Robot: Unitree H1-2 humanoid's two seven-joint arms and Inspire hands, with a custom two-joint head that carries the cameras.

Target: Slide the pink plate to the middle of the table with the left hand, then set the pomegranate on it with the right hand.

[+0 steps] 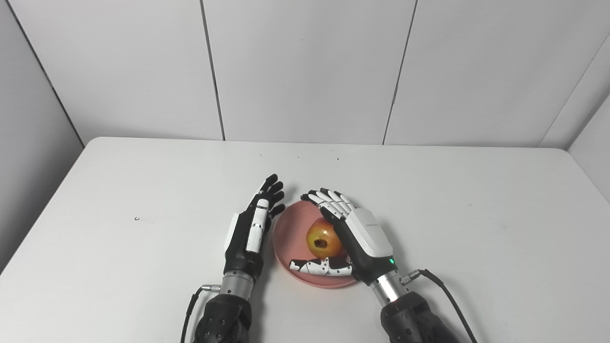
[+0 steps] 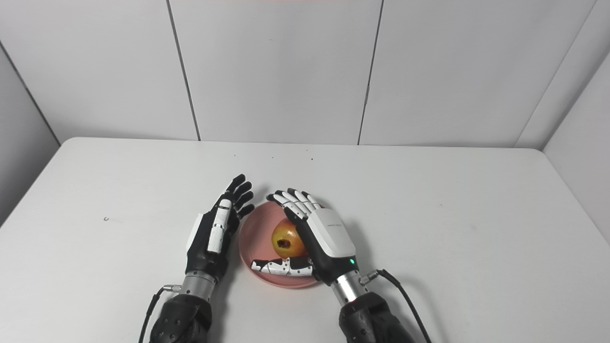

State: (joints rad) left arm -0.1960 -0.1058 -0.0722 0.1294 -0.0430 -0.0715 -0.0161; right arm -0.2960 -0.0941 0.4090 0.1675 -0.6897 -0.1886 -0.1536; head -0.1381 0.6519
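On the white table (image 1: 143, 190), a little nearer the robot than its middle, you see the pink plate (image 1: 288, 238) lying flat, and every place below is given from that plate. Inside the plate, toward its right half, sits the pomegranate (image 1: 320, 239), yellow-orange with a reddish flush and its dark crown end turned toward the camera.

Your right hand (image 1: 355, 233) reaches over the plate's right side. Its white-backed palm stands against the right flank of the fruit, its fingers (image 1: 329, 200) are stretched out together over the plate's far rim, beyond the fruit, and its thumb (image 1: 321, 267) lies across the plate's near part, just in front of the fruit. The hand is spread around the pomegranate rather than clenched on it; you cannot tell for certain whether the palm presses the fruit or only stands beside it.

Your left hand (image 1: 252, 224) rests just beside the plate's left rim, edge-on to the table, with its fingers straight and held side by side, pointing away from the robot. It holds nothing; whether it touches the rim you cannot tell.

Behind the plate, past the table's far edge, stand pale wall panels (image 1: 305, 71).
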